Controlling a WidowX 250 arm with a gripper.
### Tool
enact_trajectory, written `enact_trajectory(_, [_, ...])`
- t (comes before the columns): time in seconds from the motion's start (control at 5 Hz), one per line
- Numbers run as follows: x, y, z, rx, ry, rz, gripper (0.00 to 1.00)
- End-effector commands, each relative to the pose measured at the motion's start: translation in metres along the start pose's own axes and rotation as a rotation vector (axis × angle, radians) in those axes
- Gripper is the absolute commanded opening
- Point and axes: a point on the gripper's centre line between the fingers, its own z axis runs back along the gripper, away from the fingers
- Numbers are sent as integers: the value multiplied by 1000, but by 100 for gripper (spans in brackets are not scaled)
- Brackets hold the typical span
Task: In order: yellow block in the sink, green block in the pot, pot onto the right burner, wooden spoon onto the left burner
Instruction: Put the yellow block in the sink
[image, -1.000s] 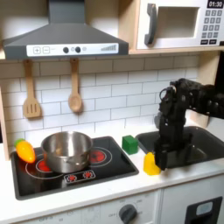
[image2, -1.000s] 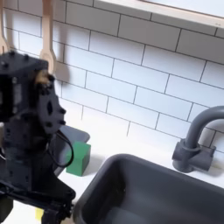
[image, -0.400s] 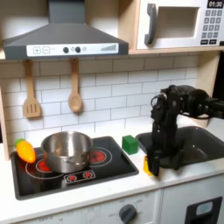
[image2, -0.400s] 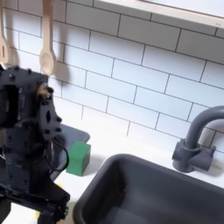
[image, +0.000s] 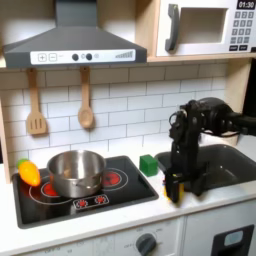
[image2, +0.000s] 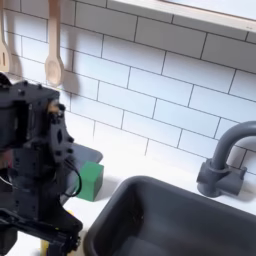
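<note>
1. Gripper (image: 174, 188) is pointed straight down at the counter, right at the sink's front-left corner in the first exterior view. The open fingers are right at the yellow block (image: 171, 186), one in front of it, with a bit of yellow showing between them. They aren't clamped on it yet.
2. In the second exterior view the gripper (image2: 52, 235) sits low at the bottom left, and the fingertips are too dark and blurry to read.
3. The sink (image: 232, 168) is just to the right of the gripper in the first exterior view, and the block is on the counter edge, not in the basin. The second exterior view shows the faucet (image2: 226, 160) at the back right.
4. Green block (image: 148, 164) sits on the counter between the stove and the sink, just behind and left of the gripper in the first exterior view.
5. Pot (image: 75, 172) is on the stove's left burner, with a toy vegetable (image: 29, 172) just beside it at the left.
6. Spoon (image: 86, 97) hangs on the wall (image: 130, 100), with a spatula (image: 36, 102) to its left.
</note>
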Motion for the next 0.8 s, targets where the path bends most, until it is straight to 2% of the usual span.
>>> enact_trajectory(0.0, [17,-7,0,-16,-33,-29,100])
enact_trajectory(0.2, [23,-8,-1,-27,-44,-15,100])
enact_trajectory(0.4, [27,-11,-3,-34,-67,-37,100])
enact_trajectory(0.6, [30,-9,-4,-27,-124,-52,100])
